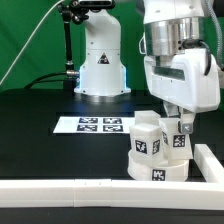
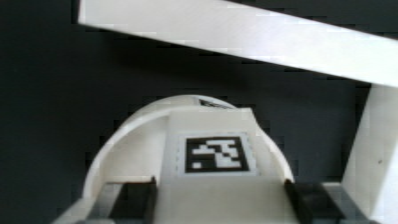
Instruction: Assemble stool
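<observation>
Stool seat [image 1: 157, 167] sat upside down in the rail's [image 1: 212, 160] corner at about five o'clock on the table, two legs [image 1: 147, 138] up, the gripper [image 1: 181, 127] clamped on a third leg [image 2: 205, 150], which wanted keeping upright and turning gently.

The robot's base [image 1: 100, 62] is a glossy white, rounded housing, widening toward the foot, with a small dark mark on its front. In front of its top a black camera shows, beside a slim black upright post [image 1: 67, 45]. The near arm segment [image 1: 168, 35] is white with a pale grey band. The gripper [image 1: 181, 122] has a boxy white body with grey edges and 2 dark fingers [image 2: 317, 195].
</observation>
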Robot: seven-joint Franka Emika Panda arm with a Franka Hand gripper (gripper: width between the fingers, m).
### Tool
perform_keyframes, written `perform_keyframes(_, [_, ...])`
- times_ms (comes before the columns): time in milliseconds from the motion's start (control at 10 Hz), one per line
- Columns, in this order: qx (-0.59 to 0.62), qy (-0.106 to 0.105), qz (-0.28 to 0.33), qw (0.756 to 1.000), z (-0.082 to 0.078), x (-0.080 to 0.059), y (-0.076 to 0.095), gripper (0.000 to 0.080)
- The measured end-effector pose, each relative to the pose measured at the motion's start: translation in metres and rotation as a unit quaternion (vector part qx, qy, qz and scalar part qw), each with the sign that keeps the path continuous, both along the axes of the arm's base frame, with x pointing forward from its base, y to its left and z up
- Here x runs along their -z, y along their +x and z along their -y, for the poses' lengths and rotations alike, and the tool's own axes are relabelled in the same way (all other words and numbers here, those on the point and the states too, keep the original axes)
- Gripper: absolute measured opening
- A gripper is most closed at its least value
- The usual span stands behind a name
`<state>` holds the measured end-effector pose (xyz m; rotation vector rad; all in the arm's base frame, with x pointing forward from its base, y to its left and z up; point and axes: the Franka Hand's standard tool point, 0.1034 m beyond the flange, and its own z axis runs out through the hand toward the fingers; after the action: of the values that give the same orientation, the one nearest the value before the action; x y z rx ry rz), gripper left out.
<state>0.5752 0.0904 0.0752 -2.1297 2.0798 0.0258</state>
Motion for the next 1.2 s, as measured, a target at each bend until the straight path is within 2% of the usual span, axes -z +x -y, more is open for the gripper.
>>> perform_keyframes(300, [0.126,0.034,-0.008,0.991,-0.003,0.000,0.000,0.0338])
perform_keyframes(700, [0.175,0.041,-0.016,0.984,-0.005,0.000,0.001,0.0338])
perform_keyframes(800, [0.167,0.041,-0.016,0.985,-0.005,0.000,0.001,0.0525])
perform_keyframes(900, [0.143,0.044,-0.025,0.988,-0.007,-0.004,0.000,0.0611])
perform_keyframes(1200, [0.101,0.057,-0.019,0.993,-0.020,-0.031,0.005,0.0647])
